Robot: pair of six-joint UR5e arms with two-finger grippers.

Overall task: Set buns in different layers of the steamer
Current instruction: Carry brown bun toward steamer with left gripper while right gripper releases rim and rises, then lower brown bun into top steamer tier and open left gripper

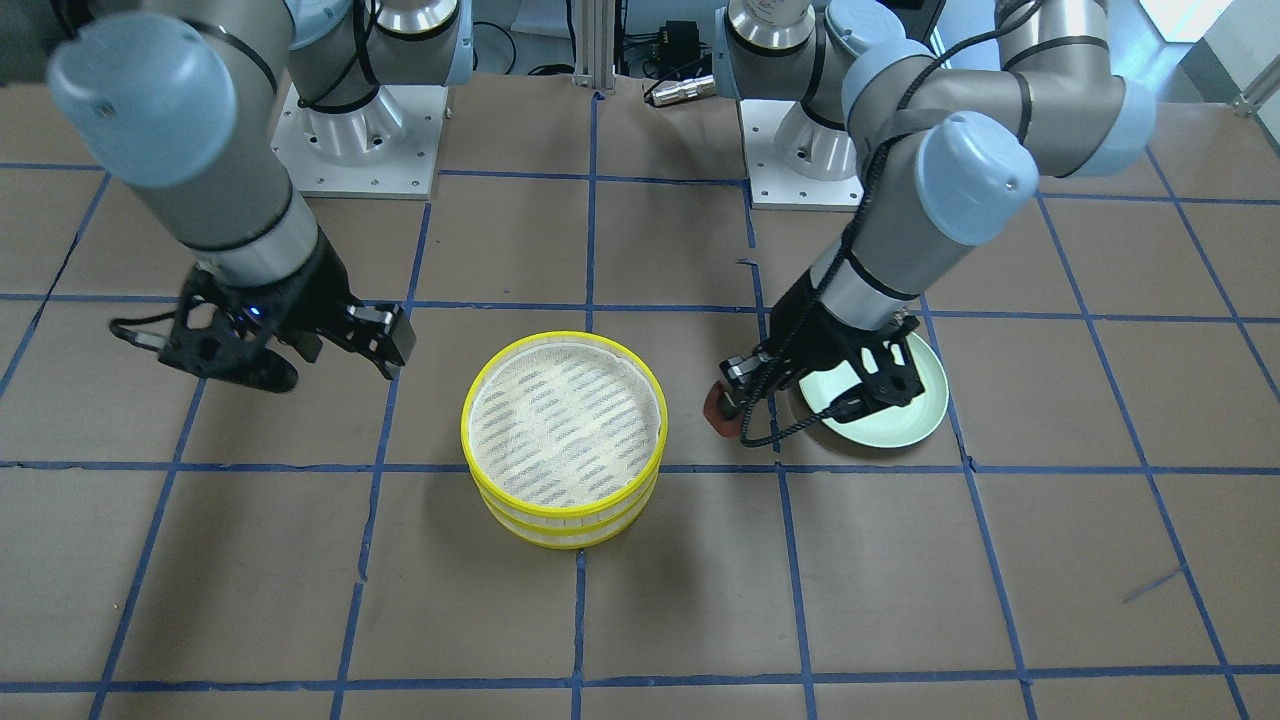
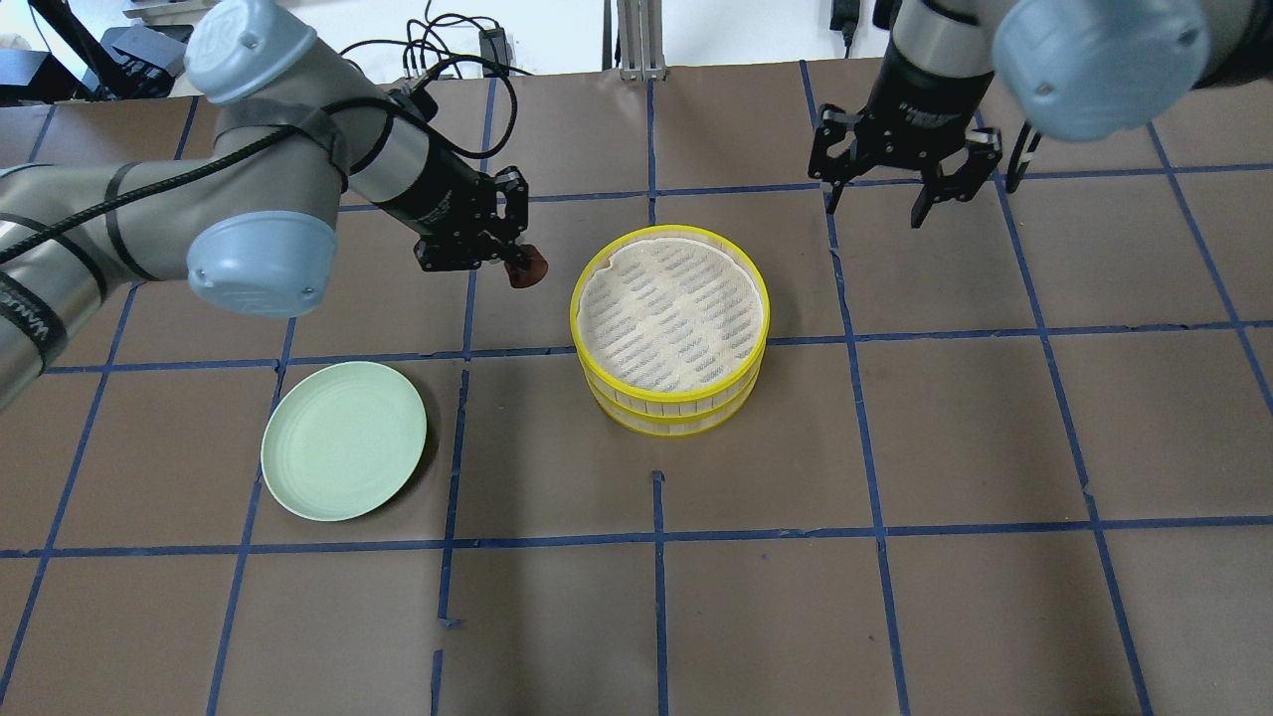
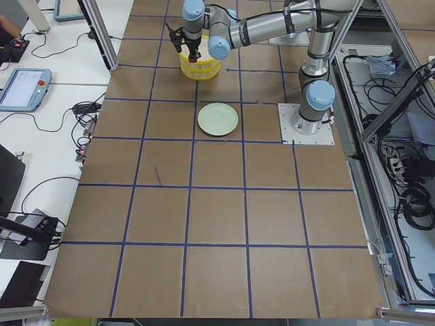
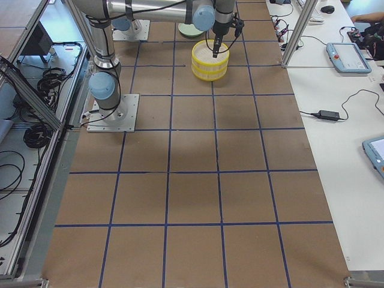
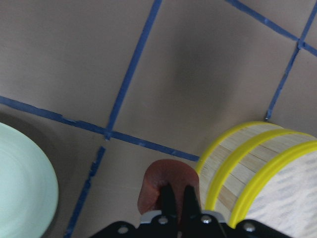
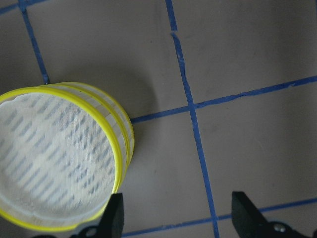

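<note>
Overhead exterior view. You see the steamer (image 2: 671, 406) near the middle of the table (image 2: 995, 447), its two layers stacked one on the other with yellow rims aligned and the striped mesh of the upper layer facing up.

The left gripper (image 2: 517, 261) sits at the steamer's 10 o'clock. Its jaws are drawn narrow and clamp the reddish-brown bun (image 2: 530, 268). The bun lies close to the steamer's wall but apart from it, outside the rim. The bun is held clear of the table. In the left wrist view the bun shows just beyond the closed jaws, with the slatted wall at its 3 o'clock.

The right gripper (image 2: 877, 211) is at the steamer's 2 o'clock, well apart from it, spread wide and holding nothing. In the right wrist view its fingers (image 6: 115, 218) stand far apart, with the steamer at their 10 o'clock.

The pale green plate (image 2: 343, 441) lies flat at the steamer's 8 o'clock and at the left gripper's 7 o'clock, well apart from both.
</note>
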